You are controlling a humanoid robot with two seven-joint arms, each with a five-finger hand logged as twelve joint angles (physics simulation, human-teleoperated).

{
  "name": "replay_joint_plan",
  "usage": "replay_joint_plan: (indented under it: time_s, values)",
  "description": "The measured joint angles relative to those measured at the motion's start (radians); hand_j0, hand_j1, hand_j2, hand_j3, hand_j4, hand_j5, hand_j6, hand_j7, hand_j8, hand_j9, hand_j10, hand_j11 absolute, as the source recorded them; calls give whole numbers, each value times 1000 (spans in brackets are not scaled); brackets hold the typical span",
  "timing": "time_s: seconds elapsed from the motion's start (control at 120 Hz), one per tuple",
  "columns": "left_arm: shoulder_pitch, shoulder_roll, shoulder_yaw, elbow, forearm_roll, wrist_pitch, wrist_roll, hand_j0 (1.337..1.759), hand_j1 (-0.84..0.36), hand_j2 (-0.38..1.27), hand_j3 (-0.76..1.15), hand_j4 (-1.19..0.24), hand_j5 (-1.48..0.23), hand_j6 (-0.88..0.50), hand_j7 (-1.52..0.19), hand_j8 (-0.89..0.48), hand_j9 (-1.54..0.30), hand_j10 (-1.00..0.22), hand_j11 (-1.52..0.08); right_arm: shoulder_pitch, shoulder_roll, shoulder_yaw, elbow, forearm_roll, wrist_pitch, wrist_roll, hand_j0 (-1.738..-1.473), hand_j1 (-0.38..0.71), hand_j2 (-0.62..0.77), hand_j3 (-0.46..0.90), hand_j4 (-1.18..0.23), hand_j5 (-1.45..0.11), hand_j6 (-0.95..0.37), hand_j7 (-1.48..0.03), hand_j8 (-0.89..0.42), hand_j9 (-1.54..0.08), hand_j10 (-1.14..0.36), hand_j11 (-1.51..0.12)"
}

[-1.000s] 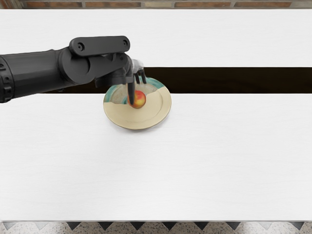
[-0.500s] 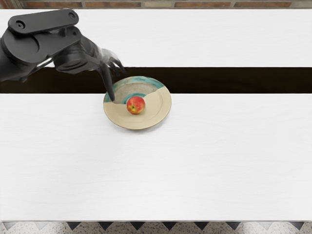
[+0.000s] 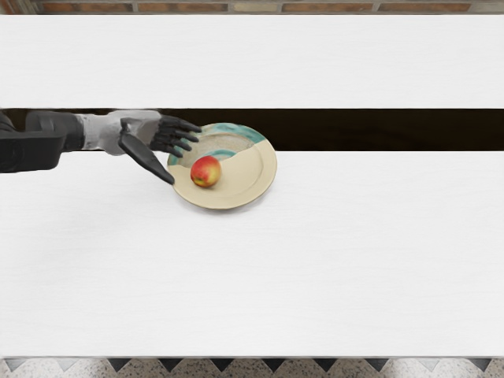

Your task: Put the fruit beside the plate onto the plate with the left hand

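Fruit: one apple [image 3: 205, 171], round, smooth and glossy, red blending into yellow; it sits on the plate, left of centre.
Plate: round and shallow [image 3: 252, 169], glazed ceramic by the look, cream with a teal-and-grey patch across its far-left part and a raised rim; it lies flat at the far edge of the near table.
Near table: white top [image 3: 315, 260], matte, with a faint grain.
Gap: dark strip [image 3: 378, 130] between the near table and a second white table [image 3: 315, 59] beyond it.
Left hand: [image 3: 153, 135] pale grey palm, black jointed fingers [image 3: 183, 135] spread and stretched toward the plate's left rim, thumb [image 3: 146, 158] angled down over the tabletop; it holds nothing and is clear of the apple.
Left arm: black casing, level, entering at the left edge.
Right arm: out of frame.
Change since half a second ago: the arm, then raised and bulky above the plate's far-left side, is now low and flat beside it; the fingers have turned from pointing down to pointing sideways; the apple has shifted slightly left on the plate.
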Motion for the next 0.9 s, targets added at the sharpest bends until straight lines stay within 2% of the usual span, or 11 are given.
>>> replay_joint_plan:
  time_s: [0.083, 0.192, 0.567, 0.658, 0.708, 0.758, 0.9]
  values:
    - [45, 0, -116, -16, 25, -2, -8, 1658, 52, 52, 0, -250, -323, -250, -323, -249, -323, -249, -323, 0, 0, 0, 0, 0, 0, 0, -1658, -305, -7, 0, -37, -48, -37, -47, -37, -48, -37, -48]
    - [61, -1, -192, -26, 47, -3, -12, 1658, 52, 51, 0, -250, -323, -249, -323, -249, -323, -249, -323, 0, 0, 0, 0, 0, 0, 0, -1658, -305, -7, 0, -37, -47, -37, -47, -37, -47, -37, -47]
    - [115, 14, -236, -27, 58, -3, -13, 1658, 52, 51, 0, -250, -323, -250, -323, -250, -323, -249, -323, 0, 0, 0, 0, 0, 0, 0, -1658, -305, -7, 0, -37, -47, -37, -47, -37, -47, -37, -47]
    - [193, 107, -266, -23, 57, -3, -13, 1658, 52, 51, 0, -250, -323, -250, -323, -249, -323, -249, -323, 0, 0, 0, 0, 0, 0, 0, -1658, -305, -7, 0, -37, -47, -37, -47, -37, -47, -37, -47]
    - [273, 151, -329, -12, 57, -3, -13, 1658, 53, 51, 0, -249, -322, -249, -322, -249, -322, -249, -322, 0, 0, 0, 0, 0, 0, 0, -1658, -305, -7, 0, -37, -47, -37, -47, -37, -47, -37, -47]
    - [320, 169, -394, 11, 57, -3, -13, 1658, 53, 52, 0, -249, -322, -249, -322, -249, -322, -248, -322, 0, 0, 0, 0, 0, 0, 0, -1658, -305, -7, 0, -37, -47, -37, -47, -37, -47, -37, -47]
    - [350, 173, -493, 50, 59, -3, -12, 1658, 54, 52, 0, -249, -322, -249, -322, -248, -322, -248, -322, 0, 0, 0, 0, 0, 0, 0, -1658, -305, -7, 0, -37, -47, -37, -47, -37, -47, -37, -47]
